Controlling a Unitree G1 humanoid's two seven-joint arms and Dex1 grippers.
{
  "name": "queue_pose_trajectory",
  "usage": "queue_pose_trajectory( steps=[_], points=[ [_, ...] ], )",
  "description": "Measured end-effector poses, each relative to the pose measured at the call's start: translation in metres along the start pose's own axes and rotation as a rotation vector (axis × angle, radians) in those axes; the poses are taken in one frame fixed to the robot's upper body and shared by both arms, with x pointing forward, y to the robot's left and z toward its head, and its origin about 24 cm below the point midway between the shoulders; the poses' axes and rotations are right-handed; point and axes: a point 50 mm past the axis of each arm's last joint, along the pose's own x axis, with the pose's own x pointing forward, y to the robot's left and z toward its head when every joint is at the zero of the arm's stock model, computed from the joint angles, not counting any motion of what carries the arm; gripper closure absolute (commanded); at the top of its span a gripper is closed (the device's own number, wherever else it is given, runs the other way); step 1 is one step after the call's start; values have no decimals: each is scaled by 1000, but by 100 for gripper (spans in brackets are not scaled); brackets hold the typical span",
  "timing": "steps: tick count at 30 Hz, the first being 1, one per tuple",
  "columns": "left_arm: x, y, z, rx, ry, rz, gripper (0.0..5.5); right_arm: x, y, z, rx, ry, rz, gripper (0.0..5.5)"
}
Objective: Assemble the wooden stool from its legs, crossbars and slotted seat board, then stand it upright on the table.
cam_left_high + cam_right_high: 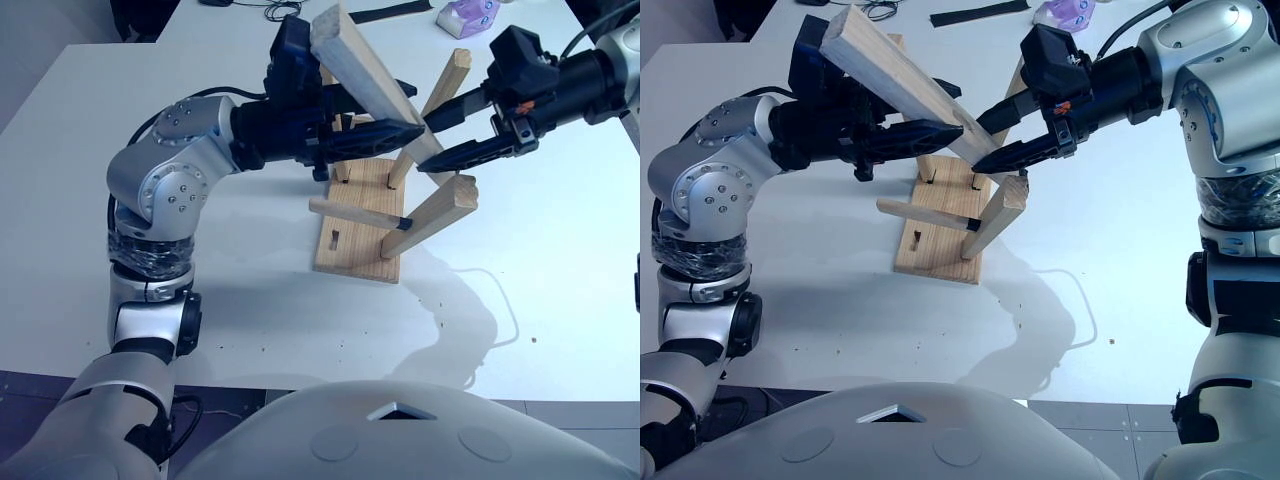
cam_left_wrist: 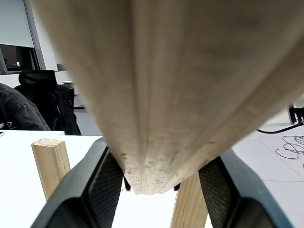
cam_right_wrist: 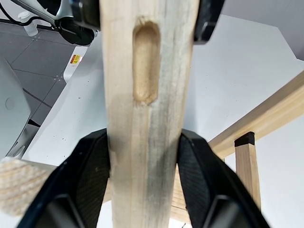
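Left gripper (image 1: 398,128) and right gripper (image 1: 428,143) are both clamped on one slotted leg (image 1: 358,62), held tilted in the air over the board (image 1: 352,258). Board lies flat on the table (image 1: 250,300), with other legs (image 1: 436,212) and a crossbar (image 1: 352,212) plugged in.

Bright, even overhead light washes the white table (image 1: 250,290), where soft pale-grey shadows (image 1: 450,300) spread from the seat board (image 1: 365,250) toward the robot.
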Motion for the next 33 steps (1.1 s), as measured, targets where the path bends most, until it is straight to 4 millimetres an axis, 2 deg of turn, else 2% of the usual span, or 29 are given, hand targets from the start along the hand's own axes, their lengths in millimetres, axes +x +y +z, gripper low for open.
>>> queue_pose_trajectory(
  steps=[5,6,10,16,20,22,24,27,31,33],
  points=[
    [0,1,-1,6,10,9,330,-1,0,0,1,12,-5,346],
    [0,1,-2,8,11,11,330,-1,0,-1,-1,18,-11,310],
    [-6,6,-8,-16,38,61,330,-2,-3,1,-61,60,-61,258],
    [-7,8,-9,-22,42,82,330,-5,-5,-3,-107,116,-94,258],
    [-10,15,-8,-16,52,111,330,-23,-7,-22,-56,155,-193,258],
    [-14,25,5,19,42,150,330,-32,-4,-32,-22,136,-260,258],
    [-18,34,27,73,8,181,330,-38,3,-43,17,125,-313,258],
    [-23,40,48,113,-21,191,330,-37,18,-55,57,84,-340,258],
    [-37,35,69,163,36,159,330,-35,41,-69,125,55,-371,258],
    [-43,30,72,184,92,134,330,-37,49,-72,139,59,-394,258]
  ],
)
